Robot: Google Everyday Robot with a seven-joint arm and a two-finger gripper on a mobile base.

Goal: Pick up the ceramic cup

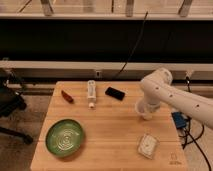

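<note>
The ceramic cup (143, 111), small, white and round, is at the right middle of the wooden table (110, 135). My gripper (145, 106) comes down onto it from the white arm (172, 97) that reaches in from the right. It is shut on the cup's rim, and the arm's end hides most of the fingers. I cannot tell whether the cup's base touches the table.
A green patterned bowl (65, 136) sits front left, and a flat white box (147, 145) front right. A red object (67, 96), a white bottle (91, 93) and a black phone (115, 93) lie along the back. A black chair (10, 107) stands left of the table.
</note>
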